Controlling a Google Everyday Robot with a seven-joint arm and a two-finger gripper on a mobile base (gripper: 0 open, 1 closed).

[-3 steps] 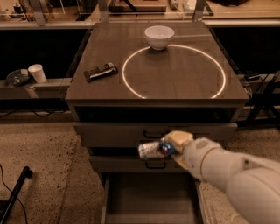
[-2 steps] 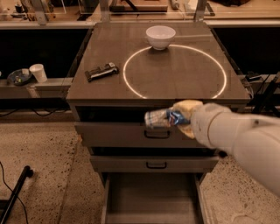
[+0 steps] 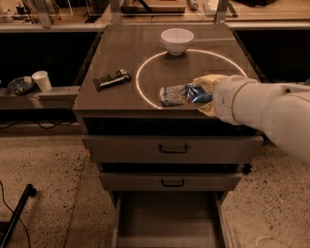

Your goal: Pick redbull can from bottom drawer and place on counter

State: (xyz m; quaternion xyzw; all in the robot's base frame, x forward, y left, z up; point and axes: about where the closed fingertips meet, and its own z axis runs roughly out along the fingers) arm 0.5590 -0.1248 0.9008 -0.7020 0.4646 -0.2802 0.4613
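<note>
One gripper (image 3: 202, 95) – above the flat counter (image 3: 116, 104) – clasps the shiny redbull can (image 3: 175, 95)

Lab (benches (image 3: 276, 12)); pincer (image 3: 202, 95) grips redbull can (image 3: 180, 94) above counter (image 3: 121, 48).

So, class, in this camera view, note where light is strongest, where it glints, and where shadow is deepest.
Camera view: strongest at the glowing white circle on the counter; the white bowl is well lit; glints show on the redbull can, gripped by the tool over the counter's front right part; the open bottom drawer is dim; gaps above the upper drawers are darkest.
</note>
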